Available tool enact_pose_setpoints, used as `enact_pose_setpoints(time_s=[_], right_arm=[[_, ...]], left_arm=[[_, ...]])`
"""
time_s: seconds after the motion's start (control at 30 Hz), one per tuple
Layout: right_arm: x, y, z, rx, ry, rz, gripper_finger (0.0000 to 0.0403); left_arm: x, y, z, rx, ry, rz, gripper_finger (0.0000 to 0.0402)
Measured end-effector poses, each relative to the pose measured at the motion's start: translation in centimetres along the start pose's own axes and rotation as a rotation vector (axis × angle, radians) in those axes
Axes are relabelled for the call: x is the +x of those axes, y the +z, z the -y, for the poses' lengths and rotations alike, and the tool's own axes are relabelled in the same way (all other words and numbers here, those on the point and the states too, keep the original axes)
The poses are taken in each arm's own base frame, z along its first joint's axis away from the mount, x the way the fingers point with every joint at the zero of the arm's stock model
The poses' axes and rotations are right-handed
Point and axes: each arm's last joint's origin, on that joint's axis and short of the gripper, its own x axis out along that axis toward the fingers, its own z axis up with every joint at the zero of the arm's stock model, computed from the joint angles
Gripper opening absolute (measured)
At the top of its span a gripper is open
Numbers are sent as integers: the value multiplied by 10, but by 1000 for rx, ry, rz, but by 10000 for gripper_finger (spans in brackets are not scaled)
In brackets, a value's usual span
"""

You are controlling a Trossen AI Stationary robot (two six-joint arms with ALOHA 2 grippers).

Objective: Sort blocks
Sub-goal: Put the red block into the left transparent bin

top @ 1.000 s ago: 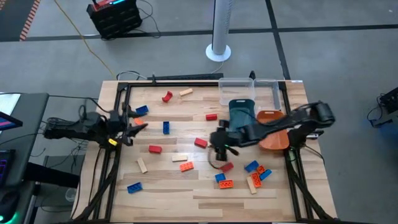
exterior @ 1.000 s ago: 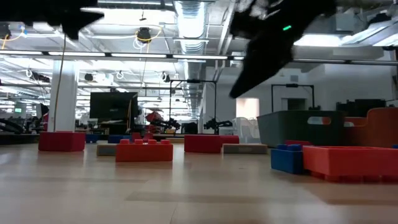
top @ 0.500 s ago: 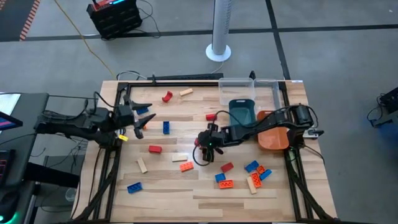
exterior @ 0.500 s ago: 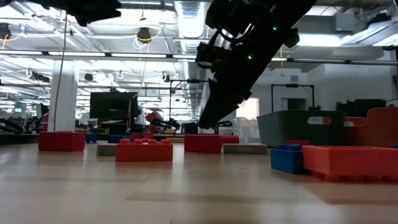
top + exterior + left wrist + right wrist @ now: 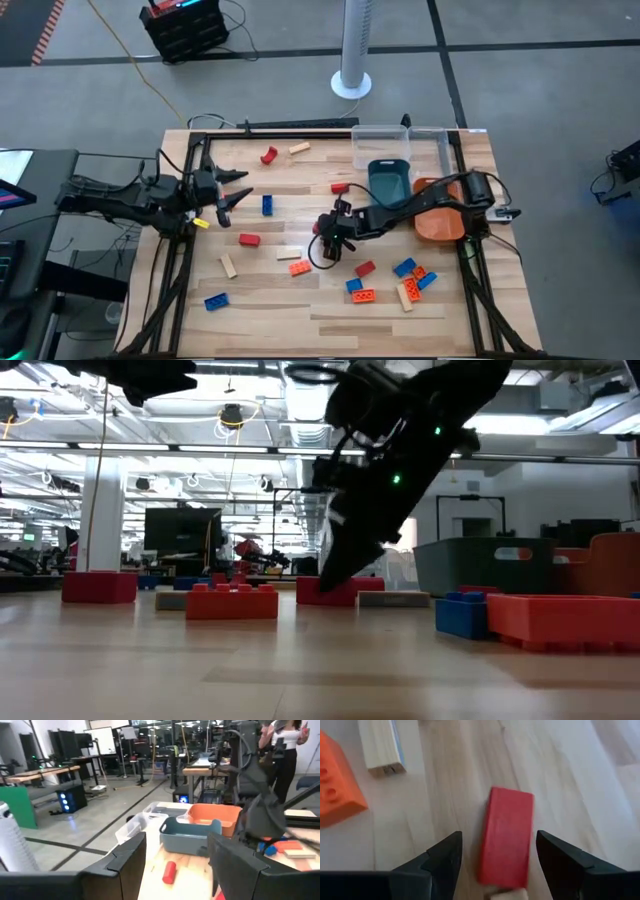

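Blocks lie scattered over the tabletop [image 5: 330,320]. The right hand [image 5: 495,865], fingers spread, sits low over a red block [image 5: 506,836], seemingly not yet touching. Next: drop, pinch it, carry it to a tray. The left hand [image 5: 232,190] waits, spread, near the left edge.

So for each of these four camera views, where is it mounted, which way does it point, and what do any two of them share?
High view: above the table, looking down at a slant; both arms show, left pincer open and right pincer.
Low view: table-top height, looking level into the room; the right arm descends.
Left wrist view: looks past its own fingers toward the teal tray.
Right wrist view: looks down between open fingers at a red block.
Shared: that red block also shows from above.
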Motion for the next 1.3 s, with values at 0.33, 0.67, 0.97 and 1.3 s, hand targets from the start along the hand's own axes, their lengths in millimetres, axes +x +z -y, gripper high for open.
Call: enact_pose_setpoints(time_s=[0.33, 0.67, 0.97, 1.3], right_arm=[[6, 0, 1, -6, -1, 8, 242], [8, 2, 14, -60, 88, -34, 90], [-30, 42, 51, -226, 108, -152, 116], [-128, 67, 145, -88, -202, 36, 118]], left_arm=[[-2, -7, 3, -17, -28, -64, 203], [-2, -14, 4, -69, -38, -133, 203], [-1, -34, 7, -74, -41, -220, 203], [18, -36, 1, 137, 188, -112, 203]])
